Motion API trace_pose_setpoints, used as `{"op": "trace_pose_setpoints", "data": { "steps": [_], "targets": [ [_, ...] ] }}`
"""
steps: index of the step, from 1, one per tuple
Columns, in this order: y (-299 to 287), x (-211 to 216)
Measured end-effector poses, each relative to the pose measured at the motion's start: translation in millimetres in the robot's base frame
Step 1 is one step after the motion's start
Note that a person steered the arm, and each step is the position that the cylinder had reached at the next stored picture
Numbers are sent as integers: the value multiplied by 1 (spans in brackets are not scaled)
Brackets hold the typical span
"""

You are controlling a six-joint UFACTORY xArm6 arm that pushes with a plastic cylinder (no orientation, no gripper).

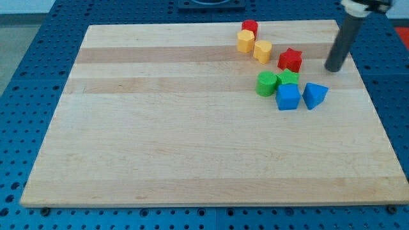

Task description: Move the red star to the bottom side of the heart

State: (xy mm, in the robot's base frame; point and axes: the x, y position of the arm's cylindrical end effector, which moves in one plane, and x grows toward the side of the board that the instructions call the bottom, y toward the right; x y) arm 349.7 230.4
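Two blue blocks (300,96), two green (275,82).

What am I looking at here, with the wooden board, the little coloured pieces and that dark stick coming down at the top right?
This is a robot arm's workspace, seen by one camera; where it is mounted is not on record. The dark stick is the arm's rod. It has no gripper, so nothing is held; its lower end, my tip, slides on the light wooden board and pushes blocks. All the blocks sit toward the view's upper right: a red star block, a yellow heart block, a second yellow block, a small red block, a green round block, another green block, a blue cube-like block and a blue triangular block. My tip stands right of the star, not touching it.
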Motion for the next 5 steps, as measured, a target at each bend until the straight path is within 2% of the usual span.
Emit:
{"op": "trace_pose_setpoints", "data": {
  "steps": [2,3,4,5],
  "targets": [
    [-77,0],
    [-87,0],
    [-37,-1],
    [-5,-20]
  ]
}}
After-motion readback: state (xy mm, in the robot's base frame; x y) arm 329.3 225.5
